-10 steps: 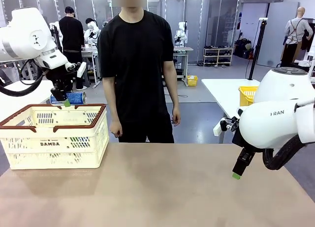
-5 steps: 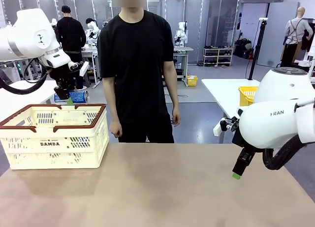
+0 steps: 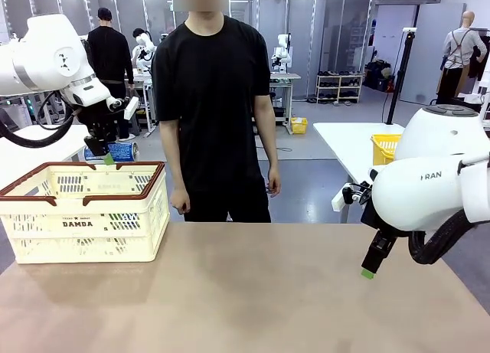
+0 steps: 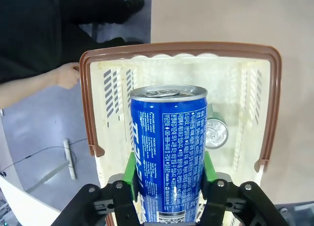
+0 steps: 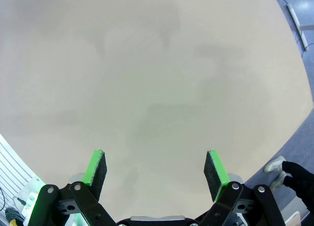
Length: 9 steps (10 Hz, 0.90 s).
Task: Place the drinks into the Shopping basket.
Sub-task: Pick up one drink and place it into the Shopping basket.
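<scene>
Left fingers (image 4: 131, 172) around blue can (image 4: 168, 152)

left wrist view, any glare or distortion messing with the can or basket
Left wrist view: the blue can is sharp, its print readable, with soft highlights on the silver top; wide-angle distortion bows the Shopping basket rim. Front view: even lighting, the basket casts a soft shadow.

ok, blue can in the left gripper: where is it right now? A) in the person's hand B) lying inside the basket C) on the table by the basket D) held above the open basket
D: the left gripper clamps the blue can above the Shopping basket.
</scene>
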{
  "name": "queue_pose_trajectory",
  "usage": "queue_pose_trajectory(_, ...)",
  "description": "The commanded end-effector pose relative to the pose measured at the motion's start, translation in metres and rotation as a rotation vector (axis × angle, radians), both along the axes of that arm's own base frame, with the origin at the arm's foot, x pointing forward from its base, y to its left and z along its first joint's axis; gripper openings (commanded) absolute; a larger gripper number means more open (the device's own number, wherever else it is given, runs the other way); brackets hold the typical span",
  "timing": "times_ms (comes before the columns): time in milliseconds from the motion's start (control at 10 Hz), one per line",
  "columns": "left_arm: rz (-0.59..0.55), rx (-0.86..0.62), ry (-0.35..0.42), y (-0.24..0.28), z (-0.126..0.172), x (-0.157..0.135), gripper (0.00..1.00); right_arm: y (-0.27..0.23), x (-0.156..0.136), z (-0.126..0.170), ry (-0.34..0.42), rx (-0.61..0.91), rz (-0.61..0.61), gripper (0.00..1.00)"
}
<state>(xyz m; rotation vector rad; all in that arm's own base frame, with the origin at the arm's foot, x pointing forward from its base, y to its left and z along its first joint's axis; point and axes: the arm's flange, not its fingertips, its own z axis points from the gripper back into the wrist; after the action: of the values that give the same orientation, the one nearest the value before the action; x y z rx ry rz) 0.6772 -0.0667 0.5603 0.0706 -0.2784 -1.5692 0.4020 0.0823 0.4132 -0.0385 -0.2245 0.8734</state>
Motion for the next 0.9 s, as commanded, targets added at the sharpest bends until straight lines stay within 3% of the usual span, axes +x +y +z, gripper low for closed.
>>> queue_pose_trajectory(0,0.01,-0.001,-0.019,0.001,0.002,-0.001,0.57,0.001,-0.001,0.0,-0.012,-0.003,-0.01,1.0)
queue_pose_trajectory(300,-0.043,-0.021,-0.016,0.003,-0.006,0.009,0.57,0.001,-0.001,0.0,-0.012,-0.003,-0.01,1.0)
queue_pose_trajectory(800,-0.075,-0.046,0.06,0.007,-0.054,0.042,0.57,0.001,-0.001,0.0,-0.012,-0.003,-0.01,1.0)
